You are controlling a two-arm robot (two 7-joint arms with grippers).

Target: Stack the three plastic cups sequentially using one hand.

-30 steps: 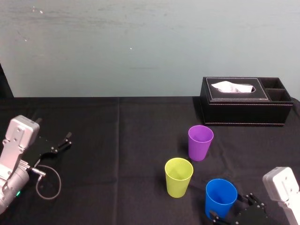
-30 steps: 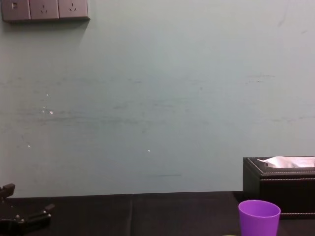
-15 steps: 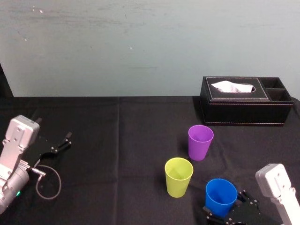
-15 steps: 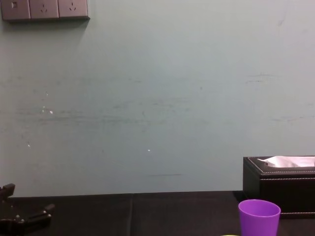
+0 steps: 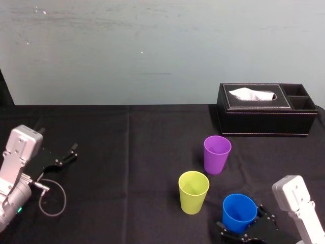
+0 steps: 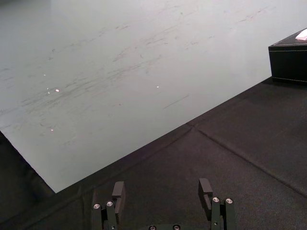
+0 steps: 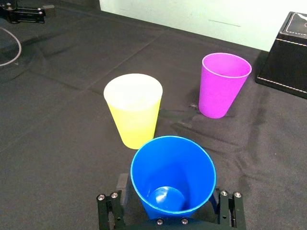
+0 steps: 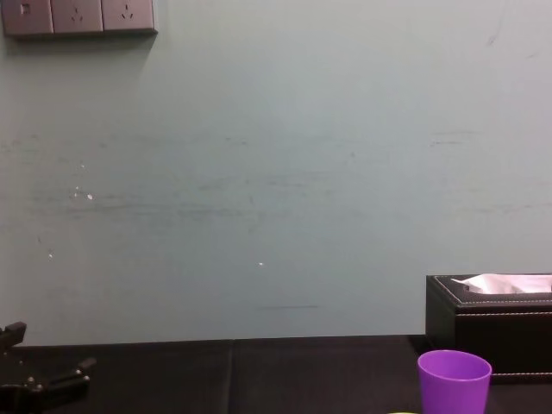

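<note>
Three plastic cups stand upright on the black table. The purple cup (image 5: 217, 154) (image 7: 223, 84) (image 8: 454, 382) is farthest back. The yellow-green cup (image 5: 193, 191) (image 7: 134, 110) stands nearer and to its left. Nearest me, at the front right, is the blue cup (image 5: 239, 213) (image 7: 172, 177). My right gripper (image 5: 244, 222) (image 7: 168, 211) is open, with a finger on each side of the blue cup's lower part and small gaps showing. My left gripper (image 5: 66, 155) (image 6: 161, 187) (image 8: 34, 379) rests open and empty at the table's left.
A black tissue box (image 5: 266, 109) (image 7: 288, 52) (image 8: 492, 323) stands at the back right against the pale wall. A looped cable (image 5: 51, 198) lies by the left arm. Black cloth covers the table (image 5: 127, 152).
My right gripper has slid forward and leftwards, so its open fingers now reach around the blue cup. The cups and the left arm have not moved.
</note>
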